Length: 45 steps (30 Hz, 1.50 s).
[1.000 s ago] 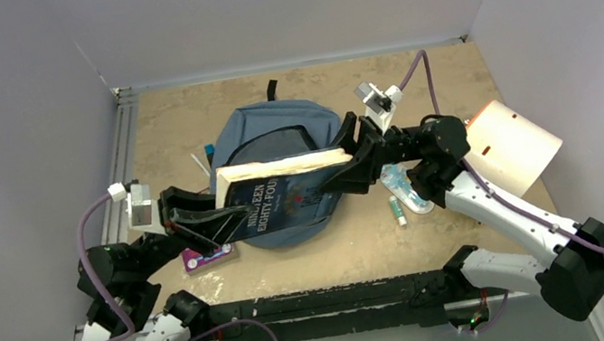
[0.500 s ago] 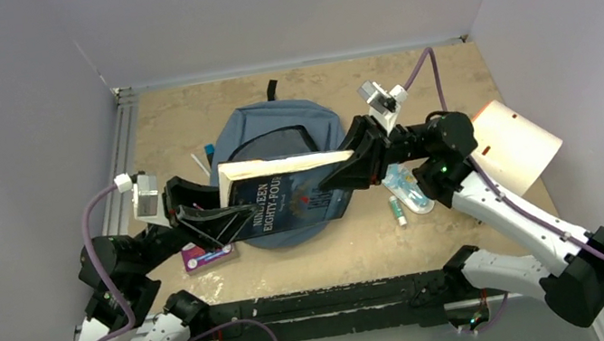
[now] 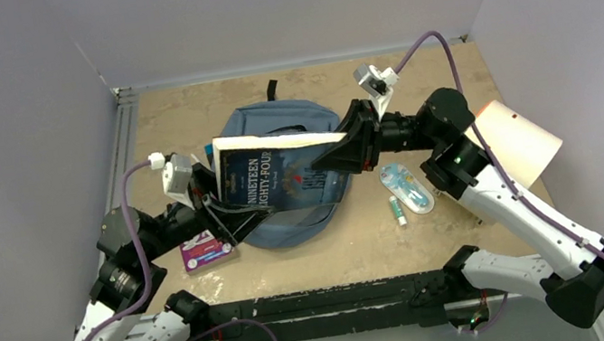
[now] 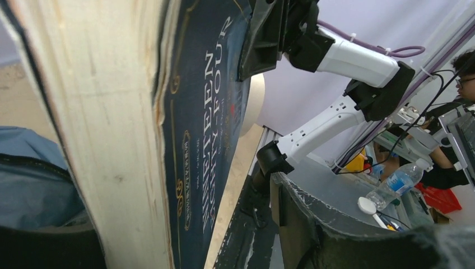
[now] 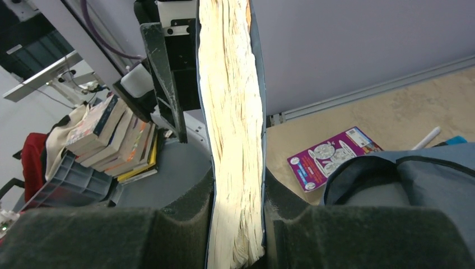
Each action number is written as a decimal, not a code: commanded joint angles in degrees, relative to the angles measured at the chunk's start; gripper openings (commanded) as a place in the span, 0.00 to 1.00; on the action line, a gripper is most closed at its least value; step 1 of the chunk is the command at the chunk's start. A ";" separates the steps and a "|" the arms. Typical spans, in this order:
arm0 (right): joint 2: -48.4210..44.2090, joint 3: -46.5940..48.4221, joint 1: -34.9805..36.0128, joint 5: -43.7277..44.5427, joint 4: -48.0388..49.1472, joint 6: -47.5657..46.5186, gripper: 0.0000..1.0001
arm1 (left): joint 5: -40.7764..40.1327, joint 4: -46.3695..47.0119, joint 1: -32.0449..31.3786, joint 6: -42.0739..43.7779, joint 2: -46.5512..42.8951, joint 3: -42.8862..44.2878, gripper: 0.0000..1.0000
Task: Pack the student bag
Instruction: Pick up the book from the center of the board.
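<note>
While both arms are reaching inward from their bases at the near edge of the tan table [image 3: 171, 118], a purple booklet [image 3: 204, 250] is lying flat at the near left, just beside the bag's near rim. To the right of the bag, a small green tube [image 3: 397, 208] and a clear blister pack [image 3: 406, 186] are lying side by side on the table. A little farther in, the left gripper [image 3: 230, 202] is straddling the left end of a dark blue paperback book [image 3: 272, 175] titled Nineteen Eighty-Four. Its fingers are standing apart, and in the left wrist view one of them is sitting clear of the front cover. The book is held in the air, long edge down, tilted, with the cover facing the near side and the cream page edges facing up. The right gripper [image 3: 328, 155] is clamping the book's right end, its pads pressing on both covers in the right wrist view. The student bag [image 3: 272, 120], a slate-blue backpack with a curving black zipper, is lying flat in the middle of the table, directly under and behind the book. The book's lower edge is not resting inside the opening. A white pen [image 3: 198, 164] is lying just beside the bag's left side. At the right edge, a beige folder [image 3: 519, 145] is lying partly behind the right arm.
</note>
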 commanded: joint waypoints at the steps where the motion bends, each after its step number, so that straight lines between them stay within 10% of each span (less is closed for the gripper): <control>1: 0.39 8.12 0.11 9.89 -7.32 -8.08 0.00 | 0.87 0.75 -0.19 1.70 0.13 1.98 0.59; 45: 0.82 10.52 0.04 14.82 -23.30 -22.71 0.00 | -1.54 6.15 -0.21 -2.35 -0.46 0.34 0.35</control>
